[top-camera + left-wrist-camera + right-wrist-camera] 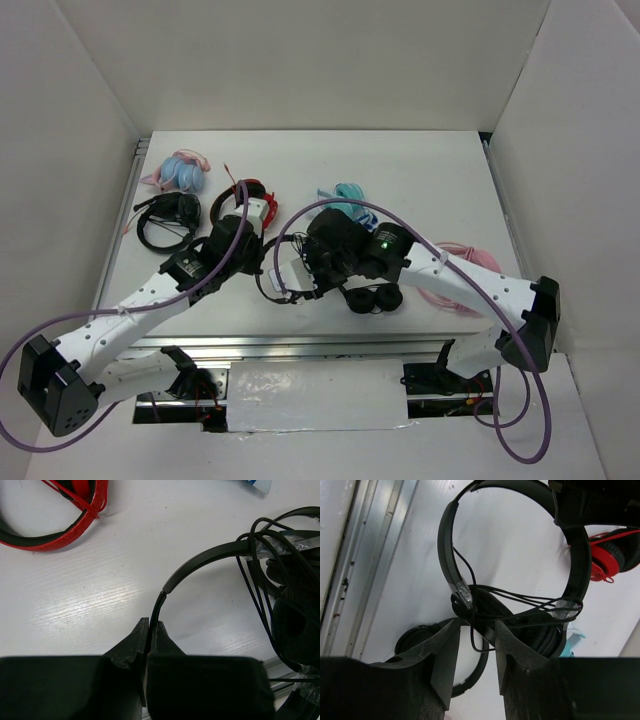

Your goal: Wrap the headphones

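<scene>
The black headphones (200,562) have a thin headband and small round earcups (520,625). Their thin cable (260,570) is looped several times across the two headband arms. My left gripper (151,630) is shut on the headband's top and holds it up over the table. It also shows in the right wrist view (590,500). My right gripper (475,630) is open just below the earcups, with a loose loop of cable (479,642) hanging between its fingers. In the top view the headphones (283,275) sit between the left gripper (268,258) and the right gripper (318,268).
A fat-padded black pair (372,298) lies under the right gripper. Red headphones (250,195), a black headset with mic (168,218), a pink-blue pair (183,170), a teal pair (350,195) and a pink pair (460,265) lie around. The table's near metal edge (375,555) is close.
</scene>
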Motion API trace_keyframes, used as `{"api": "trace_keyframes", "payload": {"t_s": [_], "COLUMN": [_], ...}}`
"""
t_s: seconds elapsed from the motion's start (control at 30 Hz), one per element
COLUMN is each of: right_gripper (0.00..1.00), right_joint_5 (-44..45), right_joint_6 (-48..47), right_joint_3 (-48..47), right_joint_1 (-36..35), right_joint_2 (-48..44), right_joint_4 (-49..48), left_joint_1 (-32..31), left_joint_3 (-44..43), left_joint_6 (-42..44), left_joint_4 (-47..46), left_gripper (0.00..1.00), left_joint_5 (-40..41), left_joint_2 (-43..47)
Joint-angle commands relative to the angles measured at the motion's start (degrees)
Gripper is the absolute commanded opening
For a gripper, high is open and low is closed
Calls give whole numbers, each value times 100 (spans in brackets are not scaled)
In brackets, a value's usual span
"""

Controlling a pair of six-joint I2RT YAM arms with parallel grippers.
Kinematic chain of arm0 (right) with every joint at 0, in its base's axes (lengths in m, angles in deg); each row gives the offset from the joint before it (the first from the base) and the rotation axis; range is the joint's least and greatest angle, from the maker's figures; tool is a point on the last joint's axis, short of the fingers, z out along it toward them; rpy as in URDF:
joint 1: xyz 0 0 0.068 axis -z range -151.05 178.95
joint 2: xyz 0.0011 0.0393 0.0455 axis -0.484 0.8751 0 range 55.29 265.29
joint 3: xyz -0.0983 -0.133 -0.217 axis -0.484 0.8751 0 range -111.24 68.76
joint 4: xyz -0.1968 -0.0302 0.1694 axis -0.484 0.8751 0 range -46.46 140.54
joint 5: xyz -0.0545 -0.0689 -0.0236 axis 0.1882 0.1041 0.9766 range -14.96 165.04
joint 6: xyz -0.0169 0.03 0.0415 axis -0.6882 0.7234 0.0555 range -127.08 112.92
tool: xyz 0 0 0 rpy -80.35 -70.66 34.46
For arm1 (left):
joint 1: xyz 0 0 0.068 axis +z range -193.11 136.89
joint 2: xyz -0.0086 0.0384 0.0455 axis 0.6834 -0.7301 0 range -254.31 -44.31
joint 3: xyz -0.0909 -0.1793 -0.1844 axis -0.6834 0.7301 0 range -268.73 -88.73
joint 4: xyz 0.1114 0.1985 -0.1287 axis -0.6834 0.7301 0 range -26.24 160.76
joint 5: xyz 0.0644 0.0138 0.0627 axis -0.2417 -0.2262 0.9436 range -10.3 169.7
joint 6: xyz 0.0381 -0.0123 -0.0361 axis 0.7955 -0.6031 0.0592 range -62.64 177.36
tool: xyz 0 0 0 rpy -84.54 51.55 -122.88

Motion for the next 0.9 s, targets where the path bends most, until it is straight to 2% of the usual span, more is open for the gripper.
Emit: {"api": "trace_keyframes", "payload": {"t_s": [0.0, 0.1, 0.4, 0.43, 0.47, 0.5, 0.57, 0.6, 0.87], "right_gripper": [42, 46, 46, 34, 34, 24, 11, 0, 0], "right_joint_5": [486, 566, 768, 820, 820, 812, 707, 619, 320], "right_joint_6": [-54, 51, 192, 244, 245, 262, 271, 315, 570], "right_joint_3": [74, 48, 47, 65, 57, 30, -92, -128, 109], "right_joint_1": [-127, -145, -206, -215, -215, -206, -206, -206, -189], "right_joint_2": [-145, -75, 180, 189, 215, 241, 276, 277, -242], "right_joint_4": [6, -21, -223, -380, -381, -381, -303, -268, -856], "left_joint_1": [-36, -36, -63, -63, -63, -63, -63, -63, -63], "left_joint_3": [-317, -317, -308, -291, -291, -282, -282, -256, -115], "left_joint_6": [-172, -128, -75, -75, -92, -101, -154, -189, -444], "left_joint_4": [-147, -156, -165, -182, -182, -182, -174, -182, -411], "left_gripper": [0, 0, 0, 0, 0, 0, 0, 0, 0], "left_joint_5": [134, 90, 72, 72, 90, 116, 151, 212, 362], "left_joint_2": [228, 272, 307, 368, 369, 403, 421, 447, 281]}}
